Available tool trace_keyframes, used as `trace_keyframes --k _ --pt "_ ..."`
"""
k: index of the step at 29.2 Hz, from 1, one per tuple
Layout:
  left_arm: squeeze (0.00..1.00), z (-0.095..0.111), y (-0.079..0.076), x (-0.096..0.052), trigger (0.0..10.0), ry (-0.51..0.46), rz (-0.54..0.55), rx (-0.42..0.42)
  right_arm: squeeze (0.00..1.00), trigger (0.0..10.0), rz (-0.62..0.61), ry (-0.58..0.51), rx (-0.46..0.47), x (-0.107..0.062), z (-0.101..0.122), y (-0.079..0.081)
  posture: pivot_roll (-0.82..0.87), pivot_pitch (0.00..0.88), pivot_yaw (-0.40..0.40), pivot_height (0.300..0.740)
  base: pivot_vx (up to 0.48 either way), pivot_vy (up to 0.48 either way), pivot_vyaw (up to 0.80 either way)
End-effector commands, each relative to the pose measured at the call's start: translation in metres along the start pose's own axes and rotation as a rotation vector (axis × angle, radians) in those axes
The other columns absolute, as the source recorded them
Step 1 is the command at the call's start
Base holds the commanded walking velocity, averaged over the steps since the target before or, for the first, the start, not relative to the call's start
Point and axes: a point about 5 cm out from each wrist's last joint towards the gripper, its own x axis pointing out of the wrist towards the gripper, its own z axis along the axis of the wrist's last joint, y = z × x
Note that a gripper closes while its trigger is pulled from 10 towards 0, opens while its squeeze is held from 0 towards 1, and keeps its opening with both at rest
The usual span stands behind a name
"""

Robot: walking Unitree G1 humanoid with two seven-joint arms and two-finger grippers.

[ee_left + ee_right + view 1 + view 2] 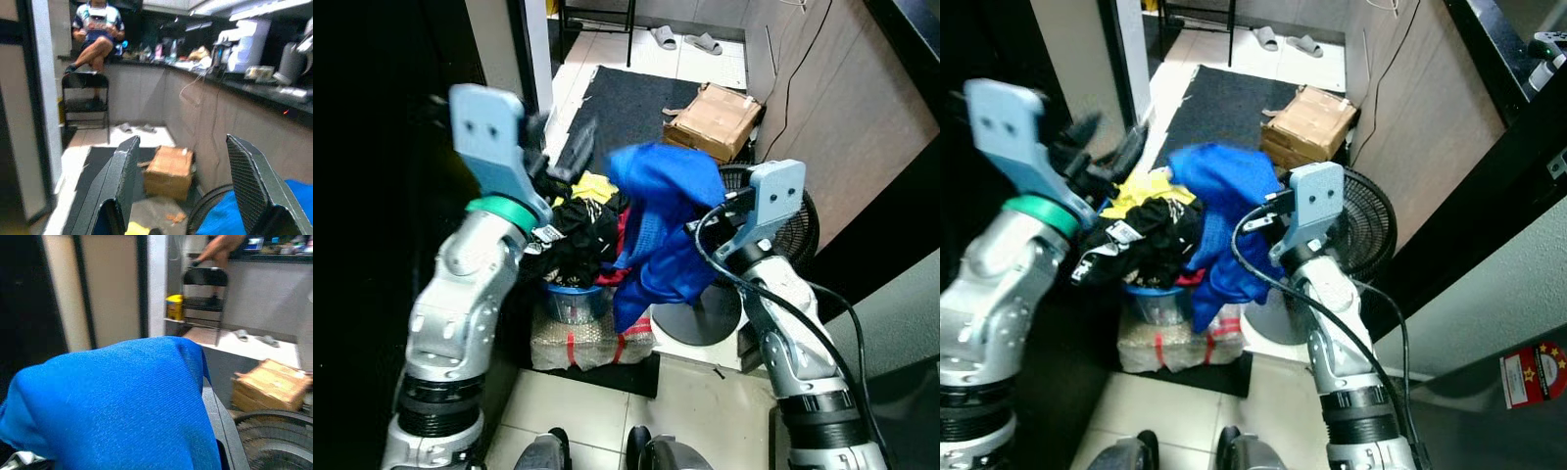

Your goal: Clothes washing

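A blue garment hangs bunched in the air over a blue basket heaped with black and yellow clothes. My right gripper is shut on the blue garment, which drapes over its fingers and hides most of them; the edge of one finger shows beside the cloth. Raised above the left side of the heap, my left gripper is open, its two fingers spread wide with nothing between them.
The basket stands on a plastic-wrapped bundle. A floor fan is close behind my right arm and a cardboard box lies on a dark mat. A person sits on the far counter above a folding chair.
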Motion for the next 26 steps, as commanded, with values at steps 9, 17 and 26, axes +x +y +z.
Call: trace_keyframes --k 9,17,26 --pt "0.00 0.001 -0.013 0.007 10.0 -0.011 -0.030 -0.104 0.00 10.0 -0.110 -0.020 -0.060 -0.001 0.010 -0.018 -0.02 0.051 -0.013 0.740 0.000 0.000 -0.09" --pt "0.00 0.007 -0.010 0.011 10.0 -0.020 -0.029 -0.096 0.00 10.0 -0.106 -0.035 -0.056 -0.001 0.014 -0.014 -0.02 0.051 -0.013 0.740 0.000 0.000 -0.80" --pt "0.00 0.009 -0.002 0.007 10.0 -0.003 -0.014 -0.023 0.00 10.0 -0.120 -0.088 0.031 0.009 0.026 -0.006 0.01 0.051 -0.007 0.740 0.000 0.000 -0.80"
